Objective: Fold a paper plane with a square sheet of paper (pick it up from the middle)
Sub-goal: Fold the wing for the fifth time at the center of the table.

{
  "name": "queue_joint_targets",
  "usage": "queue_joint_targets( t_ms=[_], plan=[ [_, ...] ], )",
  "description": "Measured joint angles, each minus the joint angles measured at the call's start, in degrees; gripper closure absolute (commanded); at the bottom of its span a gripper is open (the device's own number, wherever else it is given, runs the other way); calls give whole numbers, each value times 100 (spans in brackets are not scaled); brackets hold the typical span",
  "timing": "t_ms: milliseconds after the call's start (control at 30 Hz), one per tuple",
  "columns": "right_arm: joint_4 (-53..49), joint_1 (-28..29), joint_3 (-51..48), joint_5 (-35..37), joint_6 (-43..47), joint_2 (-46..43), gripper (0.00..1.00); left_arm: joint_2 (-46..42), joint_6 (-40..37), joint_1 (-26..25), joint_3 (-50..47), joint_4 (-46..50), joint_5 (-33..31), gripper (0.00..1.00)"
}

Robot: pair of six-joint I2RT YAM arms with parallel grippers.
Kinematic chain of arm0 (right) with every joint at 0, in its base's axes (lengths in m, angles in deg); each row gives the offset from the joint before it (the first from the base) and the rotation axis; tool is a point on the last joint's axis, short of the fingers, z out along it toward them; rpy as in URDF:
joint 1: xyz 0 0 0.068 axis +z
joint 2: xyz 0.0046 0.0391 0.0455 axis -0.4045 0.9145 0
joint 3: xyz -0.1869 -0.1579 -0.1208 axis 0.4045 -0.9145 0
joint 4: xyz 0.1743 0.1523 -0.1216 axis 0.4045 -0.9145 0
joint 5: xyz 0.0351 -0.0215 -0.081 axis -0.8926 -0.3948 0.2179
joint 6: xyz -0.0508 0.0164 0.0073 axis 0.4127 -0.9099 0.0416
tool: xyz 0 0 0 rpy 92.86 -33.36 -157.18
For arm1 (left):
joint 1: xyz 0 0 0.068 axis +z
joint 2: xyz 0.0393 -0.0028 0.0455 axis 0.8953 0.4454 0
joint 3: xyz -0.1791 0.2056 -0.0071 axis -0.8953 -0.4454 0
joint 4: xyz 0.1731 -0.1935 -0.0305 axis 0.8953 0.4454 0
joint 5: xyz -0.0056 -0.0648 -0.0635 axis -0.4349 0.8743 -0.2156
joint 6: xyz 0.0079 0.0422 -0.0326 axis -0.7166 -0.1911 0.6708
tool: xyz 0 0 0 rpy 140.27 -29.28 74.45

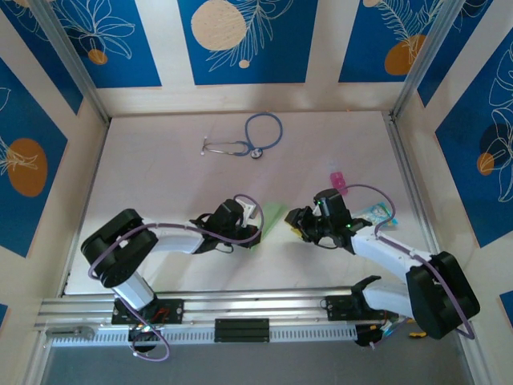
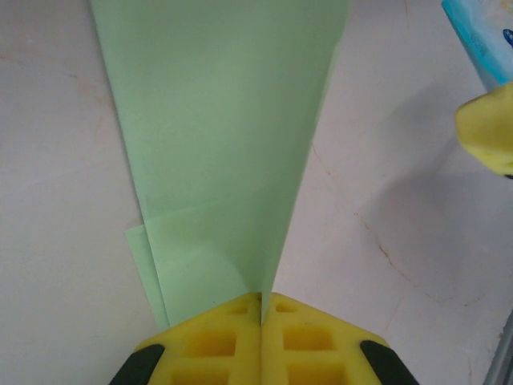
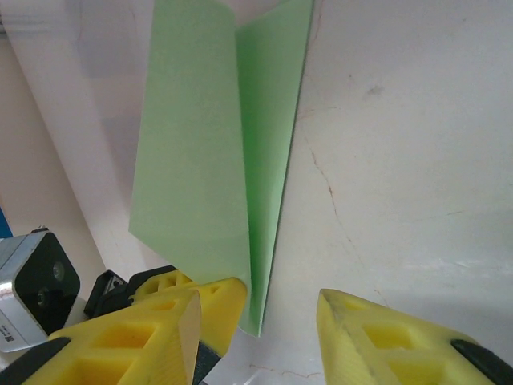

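Left gripper (image 2: 262, 303) clamped on paper plane (image 2: 224, 120) end; right gripper (image 3: 260, 309) jaws apart, plane clear of them, long axis pointing away

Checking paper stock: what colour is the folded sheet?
The sheet is plain pale green, clearest in the left wrist view.

The top external camera looks down from above and behind the arm bases, far enough to hold the whole tabletop (image 1: 160, 160). Each wrist camera sits low and very close behind its own jaws: the left faces the tabletop's right edge, the right faces the left edge. All three views share the folded green paper (image 1: 273, 213) at the middle.
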Motion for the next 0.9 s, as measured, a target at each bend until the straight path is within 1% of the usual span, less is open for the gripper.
queue_joint_targets(
  t_ms=[433,667,900],
  plan=[
    [361,2,-4,-282,-2,400,59,407,297,66,-63,-566,472,100],
    [452,2,-2,-365,0,542,59,702,603,122,-90,-1091,791,100],
    [501,2,-4,-433,66,601,65,872,955,177,-96,-1436,1047,100]
  ],
)
